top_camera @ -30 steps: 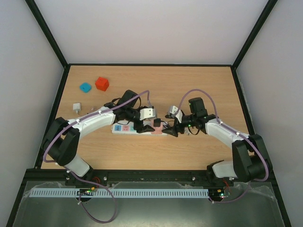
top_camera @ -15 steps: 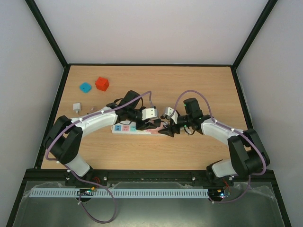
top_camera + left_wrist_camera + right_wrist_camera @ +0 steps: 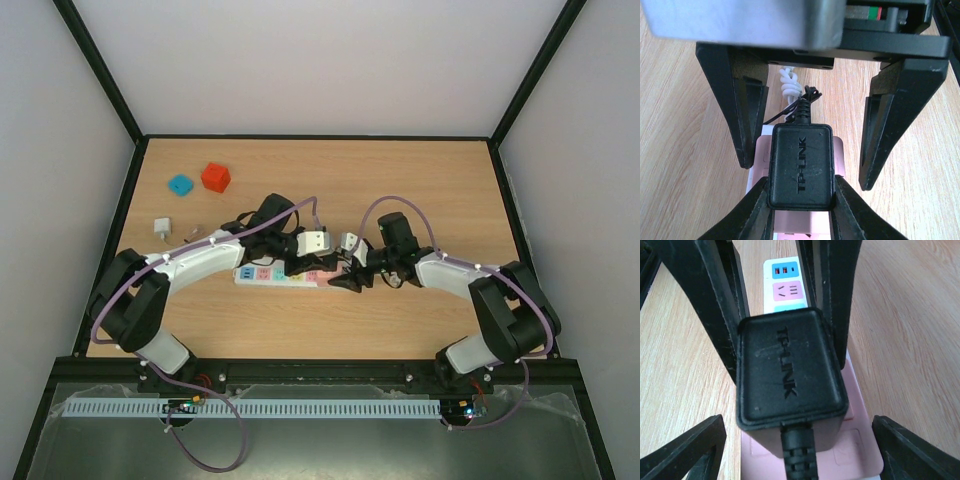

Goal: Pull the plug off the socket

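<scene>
The socket (image 3: 262, 273) is a long white power strip with coloured outlet faces, lying mid-table. A black TP-LINK plug (image 3: 801, 165) stands in its pink end section (image 3: 860, 440). My left gripper (image 3: 801, 186) is shut on the plug, with a finger pressed against each side of it. My right gripper (image 3: 797, 425) faces it from the other end, open, with its fingers (image 3: 690, 450) wide apart on either side of the strip and touching nothing. The plug's black cord (image 3: 797, 455) runs toward the right wrist camera.
A red cube (image 3: 215, 177), a small blue block (image 3: 180, 185) and a white charger (image 3: 162, 227) lie at the table's far left. Black frame rails (image 3: 320, 137) border the wooden table. A knotted white cord (image 3: 789, 82) lies past the strip's end.
The left gripper's jaws have shut onto the plug. The right arm has moved left, closer to the strip's end, with its jaws slightly narrower.
</scene>
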You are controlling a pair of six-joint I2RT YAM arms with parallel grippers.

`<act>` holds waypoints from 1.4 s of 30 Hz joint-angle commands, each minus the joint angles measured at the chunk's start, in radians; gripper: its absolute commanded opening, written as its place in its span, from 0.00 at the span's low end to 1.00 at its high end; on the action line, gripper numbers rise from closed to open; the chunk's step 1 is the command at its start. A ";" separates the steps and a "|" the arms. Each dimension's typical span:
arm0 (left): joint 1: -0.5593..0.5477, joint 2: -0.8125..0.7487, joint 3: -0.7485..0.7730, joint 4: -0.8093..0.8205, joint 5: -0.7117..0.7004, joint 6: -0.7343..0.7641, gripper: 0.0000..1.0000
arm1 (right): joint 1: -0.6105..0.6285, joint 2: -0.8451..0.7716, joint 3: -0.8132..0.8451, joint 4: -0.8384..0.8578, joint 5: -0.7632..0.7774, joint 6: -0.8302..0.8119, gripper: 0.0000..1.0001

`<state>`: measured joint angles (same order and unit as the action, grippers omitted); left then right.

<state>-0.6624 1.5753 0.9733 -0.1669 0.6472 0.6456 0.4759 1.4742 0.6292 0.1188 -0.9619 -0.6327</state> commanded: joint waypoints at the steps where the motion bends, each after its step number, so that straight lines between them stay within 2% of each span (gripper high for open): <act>1: 0.005 -0.034 -0.010 -0.020 0.057 -0.011 0.25 | 0.016 0.032 -0.010 0.062 0.009 -0.006 0.76; 9: 0.004 -0.028 0.010 -0.021 0.092 -0.028 0.23 | 0.024 0.046 -0.027 0.059 0.026 -0.037 0.50; 17: 0.004 -0.028 0.045 -0.016 0.126 -0.064 0.20 | 0.024 0.054 -0.038 0.055 0.040 -0.050 0.36; 28: 0.007 -0.035 0.083 -0.040 0.179 -0.070 0.17 | 0.023 0.057 -0.046 0.064 0.049 -0.045 0.31; 39: 0.009 -0.047 0.088 -0.048 0.122 -0.014 0.14 | 0.024 0.067 -0.046 0.067 0.048 -0.039 0.29; 42: 0.011 -0.042 0.103 -0.053 0.150 -0.039 0.14 | 0.024 0.070 -0.044 0.066 0.048 -0.038 0.28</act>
<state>-0.6510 1.5730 1.0050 -0.2611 0.6827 0.6209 0.4969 1.5124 0.6067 0.1982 -0.9634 -0.6651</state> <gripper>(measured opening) 0.282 0.587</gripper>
